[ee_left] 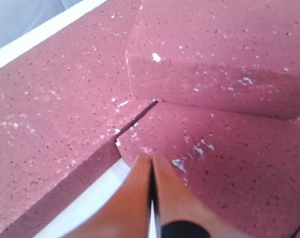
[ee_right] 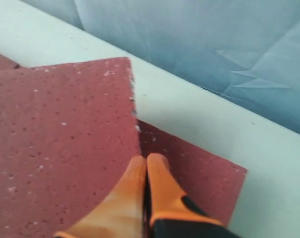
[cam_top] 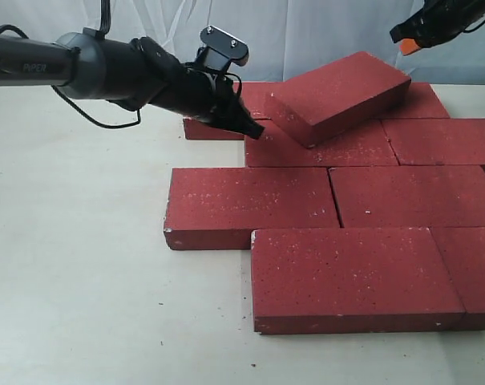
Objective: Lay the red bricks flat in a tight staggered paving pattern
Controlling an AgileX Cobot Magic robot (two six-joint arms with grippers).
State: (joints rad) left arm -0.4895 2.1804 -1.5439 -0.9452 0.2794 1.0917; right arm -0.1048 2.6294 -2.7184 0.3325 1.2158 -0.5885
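Note:
Several dark-red bricks lie flat in staggered rows: two front bricks (cam_top: 350,277), two middle bricks (cam_top: 250,204) (cam_top: 414,195) and back bricks (cam_top: 322,150) (cam_top: 442,140). One tilted brick (cam_top: 338,96) rests askew on top of the back rows. My left gripper (cam_top: 254,128) is shut and empty, its tip low at the back brick's left corner, beside the tilted brick (ee_left: 214,64). In the left wrist view, the left gripper (ee_left: 151,161) sits by a seam. My right gripper (cam_top: 406,44) hangs high at the back right, shut and empty. In its wrist view, the right gripper (ee_right: 146,161) is over the tilted brick's (ee_right: 60,148) edge.
The pale table (cam_top: 74,265) stretches bare to the left and front of the bricks. A light blue cloth backdrop (ee_right: 199,44) runs behind the table's far edge. A rear brick (cam_top: 210,127) is partly hidden behind my left arm.

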